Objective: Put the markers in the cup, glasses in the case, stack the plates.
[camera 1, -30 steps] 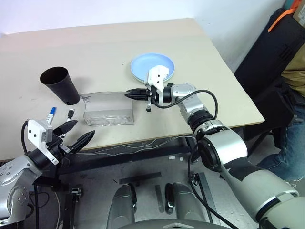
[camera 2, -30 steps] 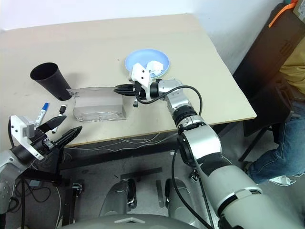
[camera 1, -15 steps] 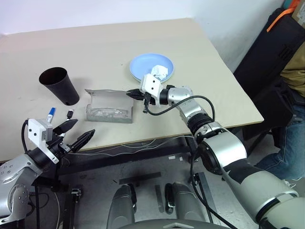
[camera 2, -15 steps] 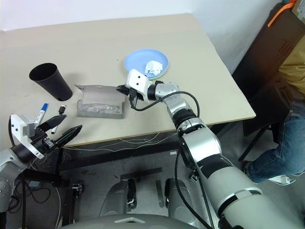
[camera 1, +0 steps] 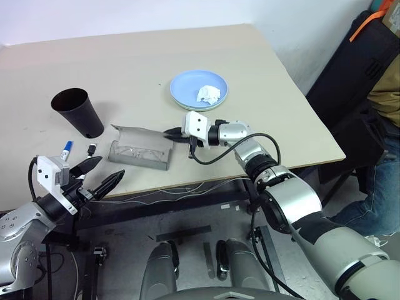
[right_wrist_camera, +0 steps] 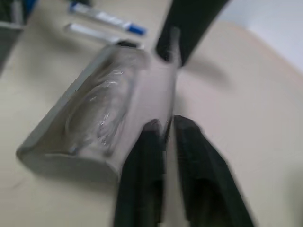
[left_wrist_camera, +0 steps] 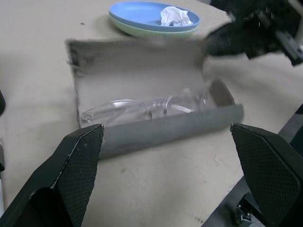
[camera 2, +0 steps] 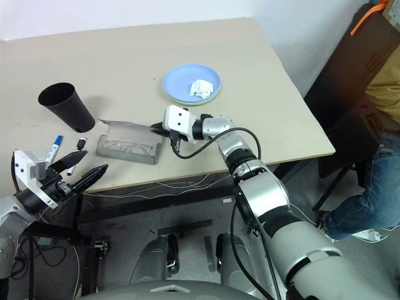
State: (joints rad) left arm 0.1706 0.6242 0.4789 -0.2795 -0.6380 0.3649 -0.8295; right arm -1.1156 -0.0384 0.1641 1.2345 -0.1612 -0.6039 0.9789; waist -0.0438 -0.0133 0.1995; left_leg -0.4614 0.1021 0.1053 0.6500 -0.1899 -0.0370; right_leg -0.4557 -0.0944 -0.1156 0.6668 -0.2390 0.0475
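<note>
While the case (camera 1: 140, 154) lies open on the bench (camera 1: 137, 62) near its front edge, the glasses (left_wrist_camera: 147, 108) rest inside its tray, and the lid stands raised behind them. The right tool (camera 1: 173, 132) is at the lid's right end, pointing to the robot's left; in the right wrist view its fingers (right_wrist_camera: 142, 170) stand slightly apart with the lid's edge between them, but whether they press on that edge cannot be told. The left tool (camera 1: 100, 175) hangs off the bench's front edge, close to the case, its two fingers spread wide and holding nothing.

The cup (camera 1: 79, 112) stands on the bench left of the case, tilted as seen from the head camera. The two markers lie on the bench in front of the cup, outside it: the blue-capped marker (camera 1: 66, 149) to the left, the black-capped marker (camera 1: 92, 149) just beside it.

The plates (camera 1: 199, 89) sit stacked behind the right tool, the blue one on the green one, with a crumpled tissue (camera 1: 209, 95) lying on the blue plate. At the right edge a person (camera 1: 384, 112) is partly seen beside a dark chair.
</note>
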